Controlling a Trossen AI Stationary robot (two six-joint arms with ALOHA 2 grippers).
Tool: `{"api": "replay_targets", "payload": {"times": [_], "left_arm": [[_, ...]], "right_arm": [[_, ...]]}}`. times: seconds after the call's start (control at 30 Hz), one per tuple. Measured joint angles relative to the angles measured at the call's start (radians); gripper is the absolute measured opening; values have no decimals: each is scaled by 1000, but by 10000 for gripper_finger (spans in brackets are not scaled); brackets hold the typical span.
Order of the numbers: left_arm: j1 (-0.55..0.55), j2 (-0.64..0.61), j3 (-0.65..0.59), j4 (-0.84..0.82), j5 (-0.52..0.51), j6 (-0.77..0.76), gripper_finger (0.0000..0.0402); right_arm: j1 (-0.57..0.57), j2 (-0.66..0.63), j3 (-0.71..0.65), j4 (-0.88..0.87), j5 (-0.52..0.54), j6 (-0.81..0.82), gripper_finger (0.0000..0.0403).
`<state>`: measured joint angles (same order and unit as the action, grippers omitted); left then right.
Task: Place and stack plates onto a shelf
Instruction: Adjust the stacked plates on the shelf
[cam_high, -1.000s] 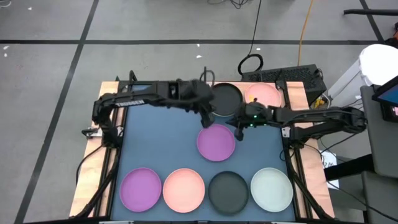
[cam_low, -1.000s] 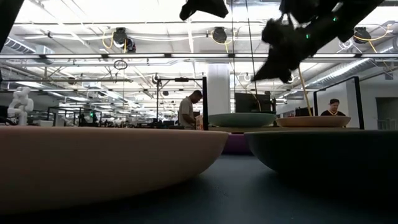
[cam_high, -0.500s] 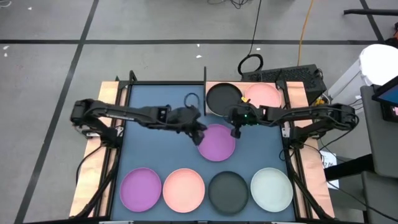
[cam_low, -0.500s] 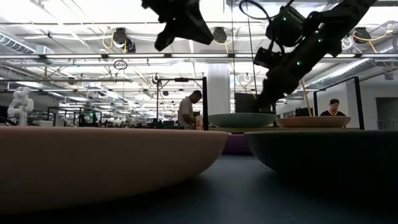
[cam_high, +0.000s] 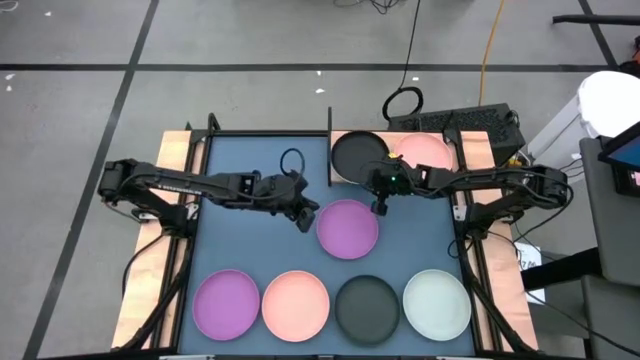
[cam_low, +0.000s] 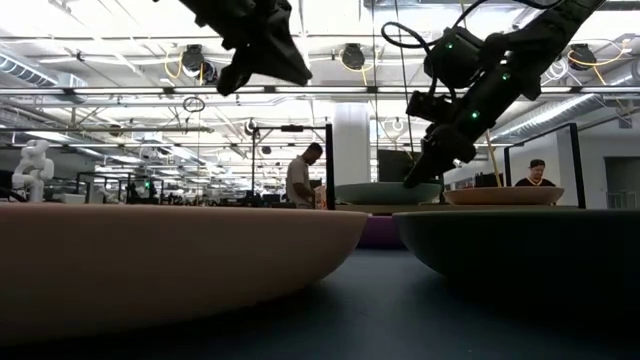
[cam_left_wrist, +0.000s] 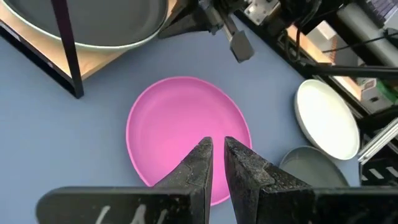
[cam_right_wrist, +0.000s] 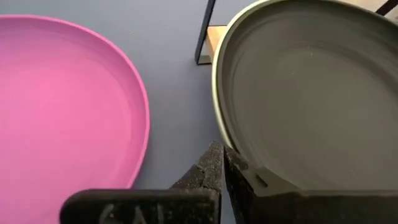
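Note:
A purple plate lies mid-table on the blue mat. The shelf, a light-wood board with a black upright rail, stands at the far right. It bears a black plate stacked on a pale mint one, and a pink plate. My left gripper hovers above the purple plate's left edge, its fingers a narrow slit apart with nothing between them. My right gripper is shut, with its tips at the black plate's near rim. My right gripper's shut fingertips stand at the near rim of the black plate, slanting down from the table's right. Whether they touch the rim, I cannot tell. My left gripper touches nothing.
Along the near edge a purple plate, a pink plate, a black plate and a mint plate lie in a row. Bare mat stretches left of centre. A person stands in the room beyond.
My left gripper has drawn back from over the shelf's black plate, going toward the table's left and near edges and down, rolling as it went. It now hangs by the purple plate's left edge. My right gripper has sunk toward the black plate's near rim. The plates have kept still.

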<state>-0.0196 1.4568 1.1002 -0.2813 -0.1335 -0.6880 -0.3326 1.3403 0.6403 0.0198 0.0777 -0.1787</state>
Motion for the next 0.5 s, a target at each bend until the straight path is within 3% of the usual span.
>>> {"api": "replay_targets", "payload": {"times": [0.5], "left_arm": [[0,1,0,-2,-4,2,44]], "right_arm": [[-32,-16,0,8,27,21,0]]}}
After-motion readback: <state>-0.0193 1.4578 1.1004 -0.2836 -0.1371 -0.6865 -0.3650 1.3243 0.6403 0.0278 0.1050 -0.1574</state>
